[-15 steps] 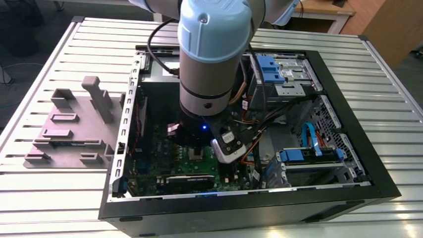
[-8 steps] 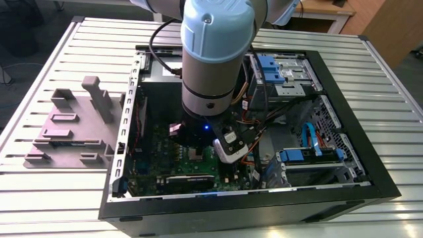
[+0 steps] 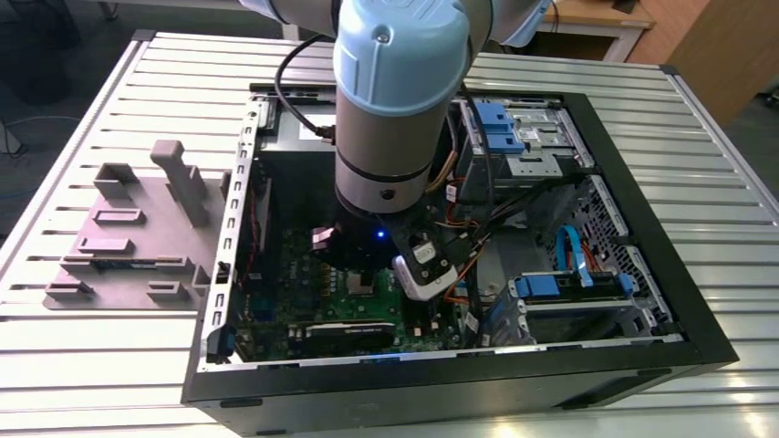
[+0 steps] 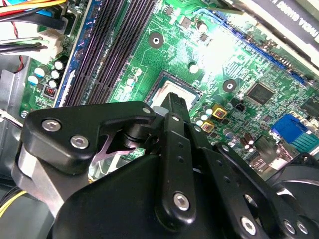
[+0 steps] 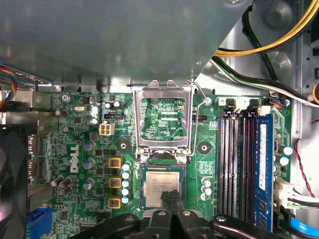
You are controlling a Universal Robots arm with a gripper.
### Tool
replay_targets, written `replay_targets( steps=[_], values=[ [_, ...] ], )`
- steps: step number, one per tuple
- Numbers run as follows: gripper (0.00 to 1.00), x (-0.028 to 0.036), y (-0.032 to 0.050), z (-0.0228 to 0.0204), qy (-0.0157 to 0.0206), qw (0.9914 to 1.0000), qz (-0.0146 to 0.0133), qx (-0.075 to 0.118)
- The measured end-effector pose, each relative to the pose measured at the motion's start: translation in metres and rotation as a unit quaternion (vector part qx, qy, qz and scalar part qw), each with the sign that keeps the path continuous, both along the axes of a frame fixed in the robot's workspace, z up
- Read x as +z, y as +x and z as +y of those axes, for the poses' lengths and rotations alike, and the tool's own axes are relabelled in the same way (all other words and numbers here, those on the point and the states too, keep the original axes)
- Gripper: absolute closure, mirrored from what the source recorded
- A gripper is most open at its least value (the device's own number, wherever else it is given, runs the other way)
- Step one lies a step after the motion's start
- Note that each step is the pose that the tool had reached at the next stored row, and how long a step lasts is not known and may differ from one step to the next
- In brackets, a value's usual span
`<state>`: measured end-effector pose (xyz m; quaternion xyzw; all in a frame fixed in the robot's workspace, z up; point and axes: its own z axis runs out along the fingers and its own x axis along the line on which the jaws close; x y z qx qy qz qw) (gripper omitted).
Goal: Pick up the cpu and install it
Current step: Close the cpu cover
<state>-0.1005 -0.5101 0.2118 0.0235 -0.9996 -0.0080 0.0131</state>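
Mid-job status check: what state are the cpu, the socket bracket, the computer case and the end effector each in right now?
cpu: lying flat in the socket, silver top up.
socket bracket: swung open, clear of the cpu.
computer case: side open, motherboard exposed.
end effector: fingers shut, tips at the cpu's near edge.

An open black metal computer case [image 3: 633, 351] lies on a ribbed silver metal table [image 3: 98, 365]. Inside the case sit a green motherboard [image 5: 75, 149], a raised silver metal socket bracket [image 5: 164, 119], black memory slots [image 5: 234, 164] and blue plastic drive latches [image 3: 493, 123]. Beside the case, at the exterior view's left, rests a mauve-grey plastic tray [image 3: 134, 233] with upright blocks.
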Motion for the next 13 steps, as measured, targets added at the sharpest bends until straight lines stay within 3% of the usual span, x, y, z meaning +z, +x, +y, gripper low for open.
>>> replay_targets(
  steps=[9, 13],
  values=[
    [0.89, -0.0006, 0.0079, 0.002, 0.0003, 1.0, 0.0, 0.003],
    [0.89, -0.0008, 0.0087, 0.002, 0.0008, 0.9997, 0.0, 0.024]
  ],
)
